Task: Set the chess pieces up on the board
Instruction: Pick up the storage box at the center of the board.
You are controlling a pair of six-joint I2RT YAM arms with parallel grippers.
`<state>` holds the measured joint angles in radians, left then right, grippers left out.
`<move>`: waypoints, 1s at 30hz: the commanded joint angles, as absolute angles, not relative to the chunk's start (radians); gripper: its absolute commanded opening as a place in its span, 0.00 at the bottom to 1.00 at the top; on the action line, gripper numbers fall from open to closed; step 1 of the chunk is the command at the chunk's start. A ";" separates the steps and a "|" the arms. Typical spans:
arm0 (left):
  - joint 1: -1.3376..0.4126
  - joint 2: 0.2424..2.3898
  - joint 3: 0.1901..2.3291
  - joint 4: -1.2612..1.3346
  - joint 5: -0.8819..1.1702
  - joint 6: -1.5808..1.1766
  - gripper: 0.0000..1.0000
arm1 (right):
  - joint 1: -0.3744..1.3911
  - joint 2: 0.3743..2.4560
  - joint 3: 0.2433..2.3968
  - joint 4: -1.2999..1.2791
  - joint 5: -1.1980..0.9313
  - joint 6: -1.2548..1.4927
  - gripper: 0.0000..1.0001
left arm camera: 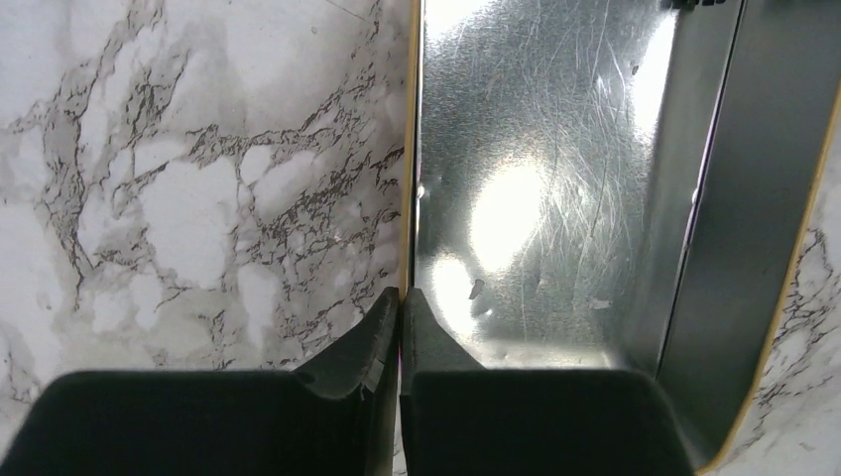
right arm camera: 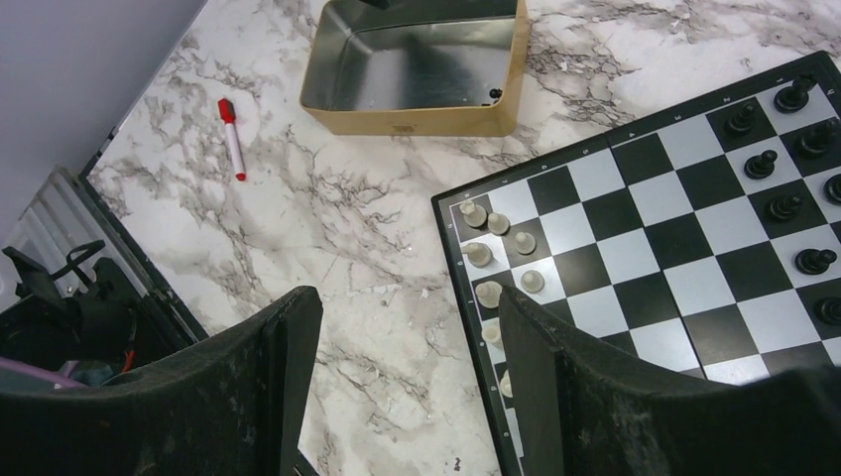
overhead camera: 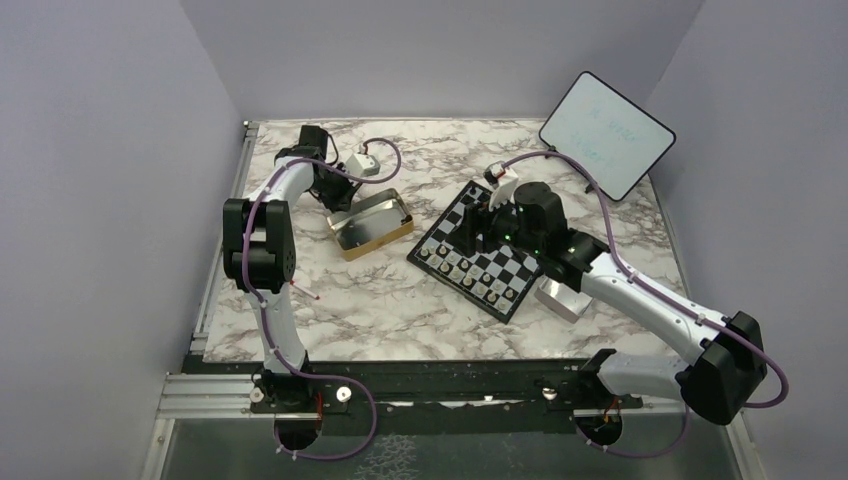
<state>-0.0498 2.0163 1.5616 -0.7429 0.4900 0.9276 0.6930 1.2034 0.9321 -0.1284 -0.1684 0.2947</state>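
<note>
Your left gripper (left arm camera: 400,297) is sitting closed, its fingertips meeting right at the gold rim of the open metal tin (left arm camera: 536,198). You cannot tell from the wrist view whether that thin wall is pinched between them.

Your right gripper (right arm camera: 407,307) is hanging with its fingers wide apart and nothing between them, above the edge of the board (right arm camera: 645,218) where the pale pieces (right arm camera: 496,258) are crowding two rows. The black chess pieces (right arm camera: 783,149) are standing along the opposite edge.

The board is lying at an angle on the marble worktop (overhead camera: 400,310), just right of the tin. A red marker (right arm camera: 231,139) is lying well apart from both.
</note>
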 commanded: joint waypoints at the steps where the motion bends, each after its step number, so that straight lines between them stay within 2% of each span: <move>1: -0.054 1.983 1.589 -0.754 0.462 0.800 0.02 | 0.698 1.226 0.966 -0.113 -0.140 0.297 0.71; 5: -0.055 1.937 1.553 -0.713 0.499 0.653 0.00 | 0.699 1.263 0.983 -0.108 -0.131 0.327 0.71; 15: -0.058 1.800 1.393 -0.478 0.418 0.351 0.00 | 0.698 1.353 1.053 -0.145 -0.103 0.349 0.78; 21: -0.063 1.749 1.298 -0.361 0.412 0.262 0.00 | 0.698 1.402 1.131 -0.201 -0.030 0.302 1.00; 30: -0.071 1.712 1.174 -0.150 0.392 0.096 0.00 | 0.698 1.513 1.256 -0.256 0.063 0.247 0.98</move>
<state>-0.0612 1.7592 1.1969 -0.3073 0.4095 0.2123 0.6930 1.4765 1.2034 -0.2264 -0.0109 0.2863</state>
